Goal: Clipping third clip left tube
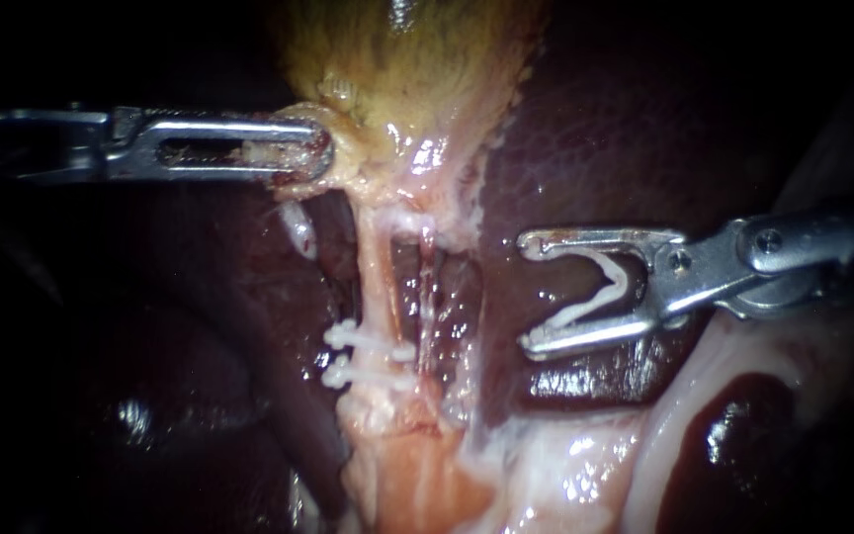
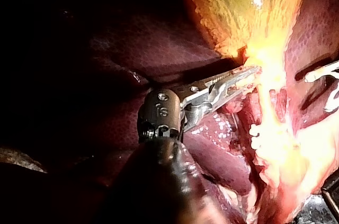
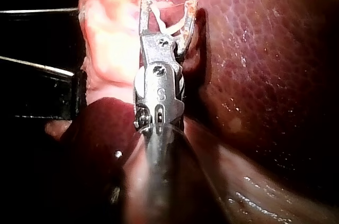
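Left instrument (image 1: 308, 148) is gripping the gallbladder (image 1: 407, 59) at its neck, right instrument (image 1: 528, 293) is holding a white clip (image 1: 600, 292) between its jaws, hanging clear of the already-clipped left tube (image 1: 378, 277).

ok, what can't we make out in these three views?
Left wrist view: glare washes out the left tube and its two clips.
Right wrist view: tube and clips don't show; the edge cuts the scene just ahead of the right instrument and its loaded clip.
Endoscope view: how much gallbladder the left instrument holds is hidden under it.
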Controlling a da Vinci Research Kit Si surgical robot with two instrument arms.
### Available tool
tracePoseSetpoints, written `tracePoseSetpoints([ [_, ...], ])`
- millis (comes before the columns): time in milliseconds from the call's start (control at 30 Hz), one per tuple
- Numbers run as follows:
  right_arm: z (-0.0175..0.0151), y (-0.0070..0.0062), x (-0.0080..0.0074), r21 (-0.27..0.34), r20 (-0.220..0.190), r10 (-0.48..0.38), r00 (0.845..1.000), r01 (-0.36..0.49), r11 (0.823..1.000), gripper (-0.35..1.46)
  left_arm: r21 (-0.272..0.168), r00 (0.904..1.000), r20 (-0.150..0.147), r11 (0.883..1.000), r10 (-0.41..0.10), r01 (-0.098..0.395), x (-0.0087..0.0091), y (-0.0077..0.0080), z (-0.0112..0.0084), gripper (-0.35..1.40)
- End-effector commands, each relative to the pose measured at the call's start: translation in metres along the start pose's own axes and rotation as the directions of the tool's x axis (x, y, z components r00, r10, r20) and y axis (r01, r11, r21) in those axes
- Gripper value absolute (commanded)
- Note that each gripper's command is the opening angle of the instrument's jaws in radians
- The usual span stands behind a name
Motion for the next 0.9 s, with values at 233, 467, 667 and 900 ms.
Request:
tracePoseSetpoints([
  [233,0.0004,0.0,0.0002,0.007,-0.001,0.001,1.0,-0.001,1.0,0.5,-0.014,0.9996,-0.019,1.0,-0.023,0.023,0.0034,0.003,-0.0056,-0.35],
  [467,0.0021,-0.0002,0.0014,0.031,-0.009,0.003,1.0,-0.003,1.0,0.5,-0.007,0.9991,-0.036,1.0,-0.024,0.024,0.0043,0.0038,-0.008,-0.35],
  [667,0.0064,-0.0003,0.004,0.057,-0.034,0.079,0.996,-0.077,0.995,0.5,-0.004,0.999,-0.039,1.0,-0.021,0.021,0.0038,0.0035,-0.0074,-0.35],
  [900,0.0109,0.0012,0.0054,0.071,-0.044,0.177,0.983,-0.174,0.982,0.5,-0.002,0.999,-0.04,1.0,-0.02,0.02,0.0036,0.0035,-0.0071,-0.35],
])
